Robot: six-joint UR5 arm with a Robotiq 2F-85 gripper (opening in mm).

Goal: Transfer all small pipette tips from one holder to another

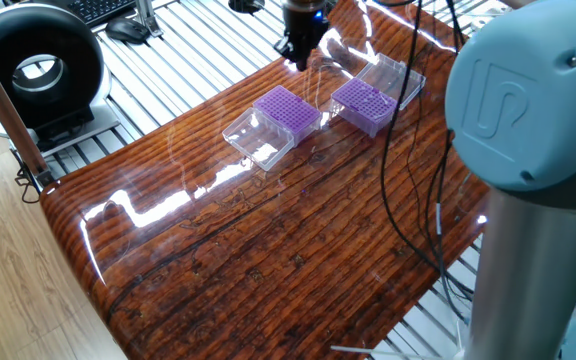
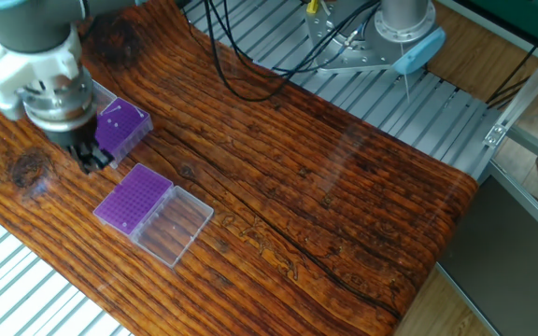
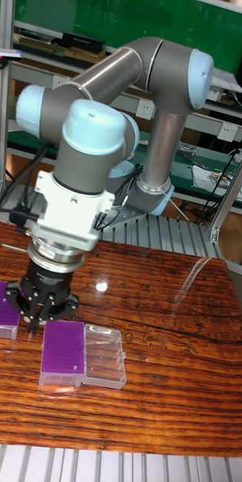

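Two purple holders lie on the wooden table, each with a clear lid folded open beside it. One holder (image 1: pixel 286 110) (image 2: pixel 134 198) (image 3: pixel 62 352) carries a dense dotted grid of small holes. The other holder (image 1: pixel 363 103) (image 2: pixel 120 127) (image 3: pixel 1 305) is also dotted on top. My gripper (image 1: pixel 298 47) (image 2: pixel 90 159) (image 3: pixel 32 320) hangs in the gap between the two holders, a little above the table. Its black fingers are pressed close together. Whether a tip sits between them is too small to make out.
Black cables (image 1: pixel 398 170) hang from the arm over the table's right side. A black ring-shaped device (image 1: pixel 36 68) stands off the table's left end. The blue-capped base of my arm (image 2: pixel 409 42) sits on the slatted bench behind the table.
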